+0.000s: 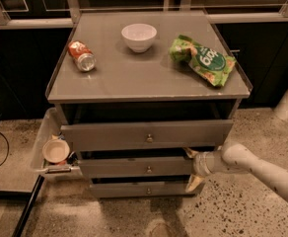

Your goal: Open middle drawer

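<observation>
Camera view: a grey cabinet [149, 83] stands on a speckled floor [233, 211] with three drawers stacked in its front. The middle drawer [124, 167] sits between the taller top drawer [104, 135] and the thin bottom drawer [119, 189]. Its long axis runs left to right across the picture. Its flat front faces the camera, with the small round knob [149, 170] at centre. A dark gap shows between its upper edge and the top drawer.

The gripper [190, 168] is at the right end of the middle drawer's front, reaching in from the right on a pale arm [262, 169]. Its jaws stand apart, one finger just above the drawer front's right corner and the other just below it, so they straddle that end. Whether they press on the front cannot be told.

On the cabinet's top lie a red can [82, 56] on its side at left, a white bowl [139, 36] upright near the back, and a green snack bag [203, 59] at right. A clear plastic bin stands on the floor at the cabinet's left side, holding a small round bowl [55, 150].
</observation>
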